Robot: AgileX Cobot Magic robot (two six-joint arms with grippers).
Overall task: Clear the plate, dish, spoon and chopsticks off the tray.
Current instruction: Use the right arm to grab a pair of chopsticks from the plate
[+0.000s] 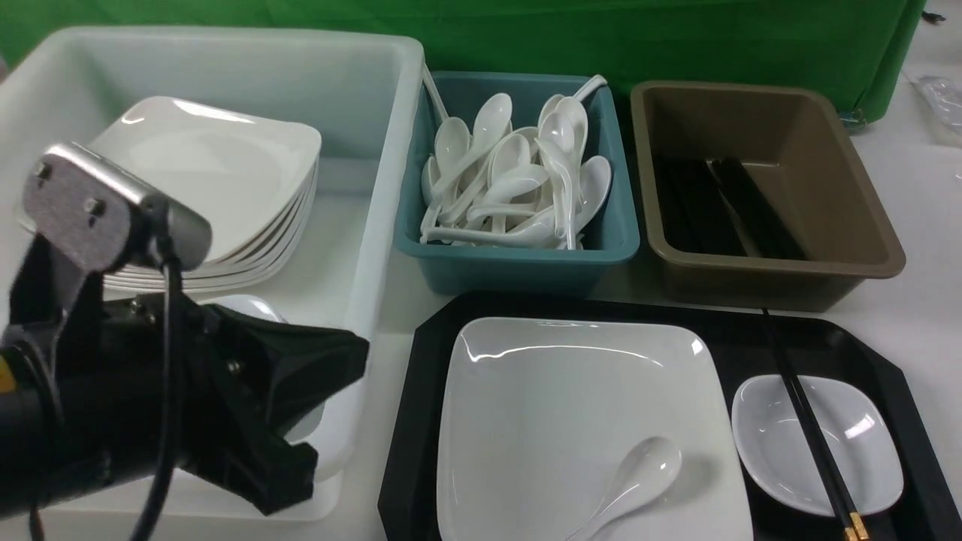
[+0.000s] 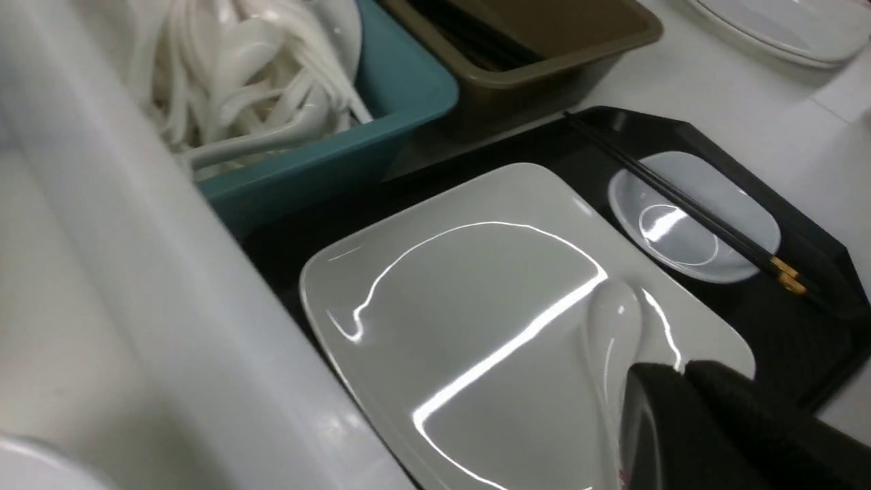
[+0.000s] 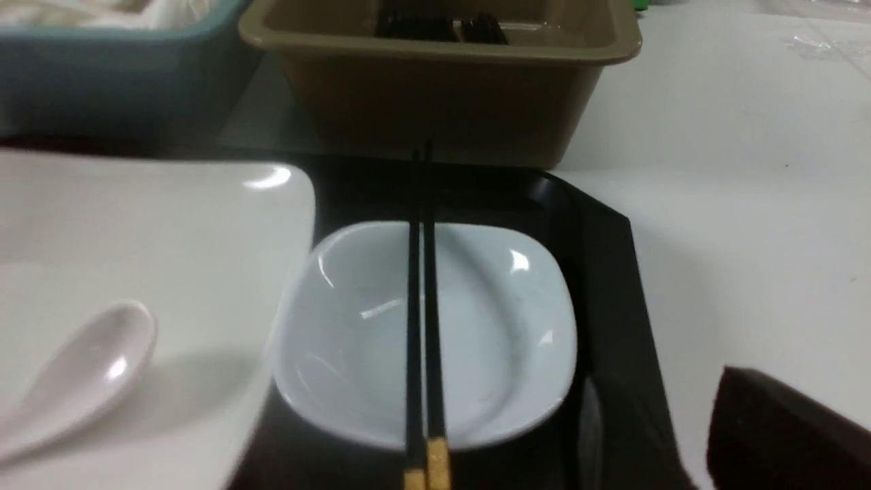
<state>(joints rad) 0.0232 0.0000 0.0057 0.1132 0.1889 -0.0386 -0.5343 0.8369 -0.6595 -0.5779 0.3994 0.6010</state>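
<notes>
Left hand (image 2: pixel 680 381): fingers pressed together, nothing in them, by the white tub (image 1: pixel 391 150), left of the tray (image 1: pixel 413 451).

Plate (image 1: pixel 571 391) fills the tray's left. The spoon (image 1: pixel 639 473) lies in the plate's near right part, handle pointing near.

Dish (image 1: pixel 864 443) on the tray's right. The chopsticks (image 1: pixel 813 428) bridge it, long axis near-to-far, gold ends near.

Right hand (image 3: pixel 782 435): fingers part open. I judge it the nearer hand for the chopsticks.

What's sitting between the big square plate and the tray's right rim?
The small white dish, with the black chopsticks laid across it. The front view shows this plainly.
</notes>
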